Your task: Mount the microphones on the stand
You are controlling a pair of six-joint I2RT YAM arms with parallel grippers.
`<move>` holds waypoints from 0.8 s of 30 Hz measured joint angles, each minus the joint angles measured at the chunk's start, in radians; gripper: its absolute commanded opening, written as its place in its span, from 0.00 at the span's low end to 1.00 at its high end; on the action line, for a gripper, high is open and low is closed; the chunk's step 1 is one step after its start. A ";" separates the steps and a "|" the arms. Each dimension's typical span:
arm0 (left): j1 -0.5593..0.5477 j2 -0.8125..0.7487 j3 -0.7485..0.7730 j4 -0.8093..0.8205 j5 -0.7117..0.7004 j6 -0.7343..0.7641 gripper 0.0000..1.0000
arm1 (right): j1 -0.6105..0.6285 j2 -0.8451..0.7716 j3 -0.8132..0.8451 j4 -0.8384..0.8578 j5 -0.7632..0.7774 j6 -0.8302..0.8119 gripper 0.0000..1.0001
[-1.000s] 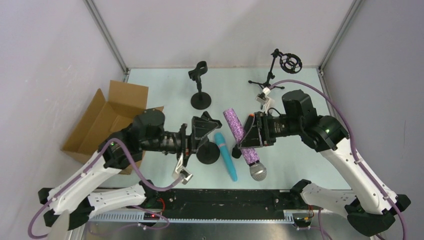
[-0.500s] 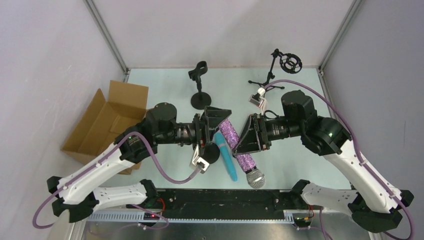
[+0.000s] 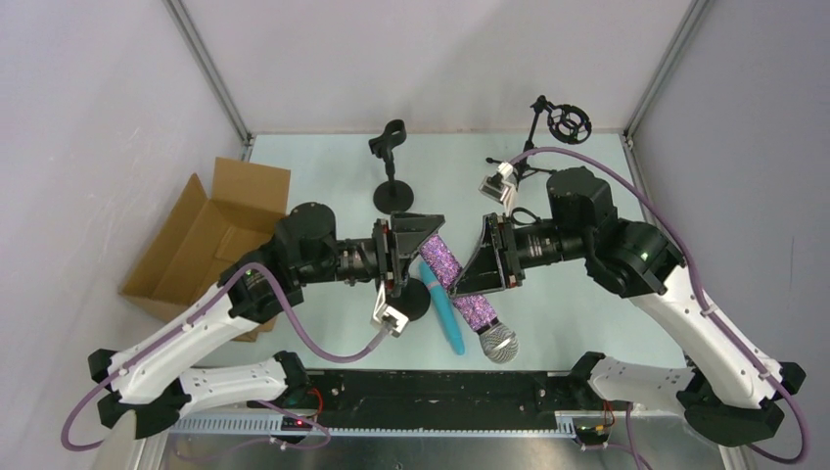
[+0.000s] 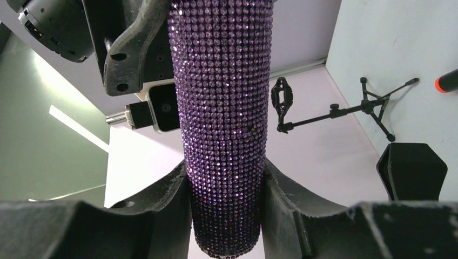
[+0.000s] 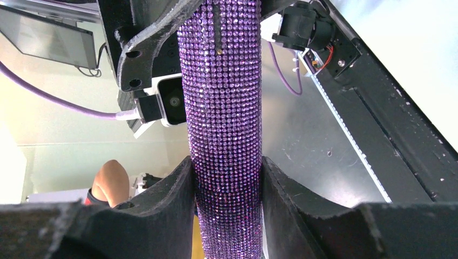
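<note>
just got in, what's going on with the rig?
Both arms hold the purple glitter mic between them: left gripper shut near its tail end, right gripper shut on its body nearer the mesh head. Looks like a handover or regrip. The light blue mic lies on the table nearby, and the clip stand at the back is empty.

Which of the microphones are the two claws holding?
The purple glitter microphone with the silver mesh head; the plain light blue microphone lies free beside it.

Black microphone [image 4: 448, 81] mostly off-frame.
</note>
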 measured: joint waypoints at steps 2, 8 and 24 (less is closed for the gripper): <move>0.000 -0.004 -0.006 0.005 -0.004 -0.003 0.19 | -0.002 0.003 0.003 0.000 -0.001 0.003 0.13; 0.000 -0.007 -0.010 0.050 -0.046 -0.094 0.11 | -0.047 0.031 0.082 -0.048 0.000 0.004 0.68; -0.010 0.035 0.116 0.291 -0.437 -0.990 0.01 | -0.625 0.046 0.554 0.089 0.106 -0.058 0.99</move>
